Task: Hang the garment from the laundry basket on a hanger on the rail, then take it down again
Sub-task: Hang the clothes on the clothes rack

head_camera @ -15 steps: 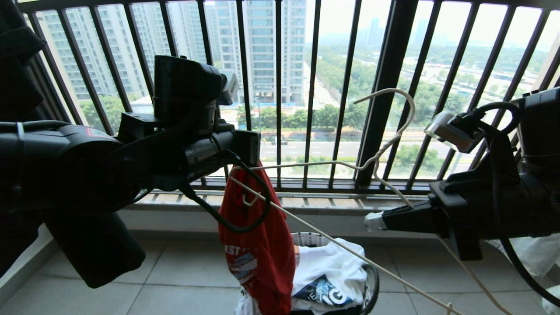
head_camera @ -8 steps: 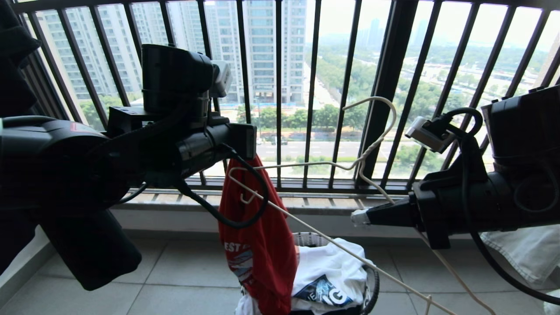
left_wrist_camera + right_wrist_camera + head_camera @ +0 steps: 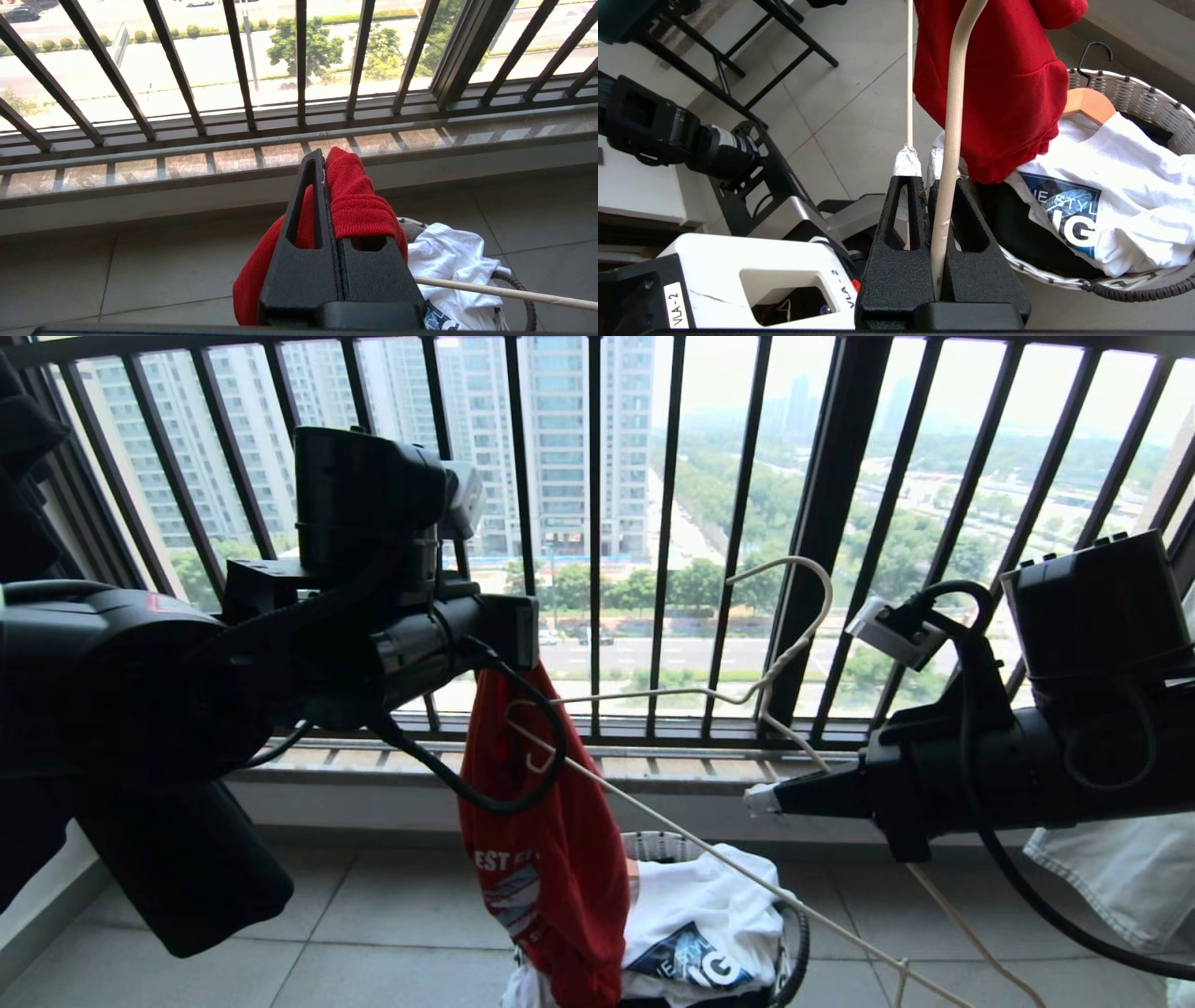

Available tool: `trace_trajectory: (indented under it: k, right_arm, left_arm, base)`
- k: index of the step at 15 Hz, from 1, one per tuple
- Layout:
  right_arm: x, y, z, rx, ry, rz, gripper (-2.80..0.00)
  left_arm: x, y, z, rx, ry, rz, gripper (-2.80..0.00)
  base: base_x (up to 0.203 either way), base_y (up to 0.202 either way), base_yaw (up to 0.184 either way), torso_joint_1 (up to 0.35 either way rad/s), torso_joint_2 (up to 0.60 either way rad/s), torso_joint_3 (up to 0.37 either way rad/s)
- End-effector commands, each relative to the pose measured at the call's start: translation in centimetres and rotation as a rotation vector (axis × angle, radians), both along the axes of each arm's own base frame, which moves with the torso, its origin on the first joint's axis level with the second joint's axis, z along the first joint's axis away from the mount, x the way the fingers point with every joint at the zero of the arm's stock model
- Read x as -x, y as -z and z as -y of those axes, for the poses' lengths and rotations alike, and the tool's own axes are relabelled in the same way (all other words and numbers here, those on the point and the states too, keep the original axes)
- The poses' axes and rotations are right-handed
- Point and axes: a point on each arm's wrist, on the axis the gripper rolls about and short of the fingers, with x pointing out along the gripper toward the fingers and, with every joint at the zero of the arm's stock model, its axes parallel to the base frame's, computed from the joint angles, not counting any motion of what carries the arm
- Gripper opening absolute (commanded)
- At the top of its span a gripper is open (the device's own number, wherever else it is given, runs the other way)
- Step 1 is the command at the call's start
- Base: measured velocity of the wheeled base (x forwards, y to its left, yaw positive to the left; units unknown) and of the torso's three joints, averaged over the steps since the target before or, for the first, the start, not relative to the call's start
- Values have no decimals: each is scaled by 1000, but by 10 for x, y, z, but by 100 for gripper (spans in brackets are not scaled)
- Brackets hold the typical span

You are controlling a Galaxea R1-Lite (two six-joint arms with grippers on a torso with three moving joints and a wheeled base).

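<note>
The left gripper [image 3: 327, 186] has its jaws pressed together on a fold of the garment [image 3: 551, 859], a red T-shirt with white letters. The cloth comes out between the jaws and over one of them, and the rest hangs straight down from the gripper, so its long axis is vertical. Its lower end reaches into the laundry basket [image 3: 1125, 93] and lies against a white T-shirt [image 3: 1120, 196] with a dark print that fills the basket.

The right gripper [image 3: 927, 163] has its jaws clamped on one sloping arm of the hanger [image 3: 747, 695]; the cream wire passes between them along their length. The hanger is above the laundry basket and tilted: its hook [image 3: 794, 583] points up toward the window railing [image 3: 822, 523], and its long bottom bar [image 3: 709, 854] runs diagonally from the garment, over the basket, down toward the floor on the robot's right. The end of the hanger near the left gripper lies against the top of the red cloth; I cannot tell if it is inside the shirt.

A tan wooden hanger [image 3: 1087, 105] lies in the basket under the white T-shirt. Behind the basket stands the window railing with a low sill. A pale cloth [image 3: 1120, 877] is to the right of the basket, beyond the right arm.
</note>
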Motion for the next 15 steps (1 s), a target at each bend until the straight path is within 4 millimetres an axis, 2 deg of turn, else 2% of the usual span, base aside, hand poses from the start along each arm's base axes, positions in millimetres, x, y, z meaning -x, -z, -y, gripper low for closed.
trace_trajectory:
  k: [1,4,8,11,13,15]
  right_arm:
    - [-4,2,-2,11,28,19,-280]
    - [-5,2,-2,8,40,37,-280]
    - [0,8,-11,18,1,19,-280]
    - [0,7,-11,18,6,25,-280]
    - [-4,3,-5,24,61,56,-280]
    - [-6,-4,7,30,113,114,-280]
  left_arm:
    - [4,-2,0,5,9,0,-280]
    - [6,0,4,1,26,-7,-280]
    - [13,7,29,-12,99,-23,-280]
    - [7,14,49,-32,132,-45,-280]
    - [13,10,54,-69,156,-88,-280]
    - [19,1,52,-66,159,-82,-280]
  base:
    - [0,0,0,0,0,0]
    - [0,0,0,0,0,0]
    - [0,0,0,0,0,0]
    - [0,0,0,0,0,0]
    - [0,0,0,0,0,0]
    - [0,0,0,0,0,0]
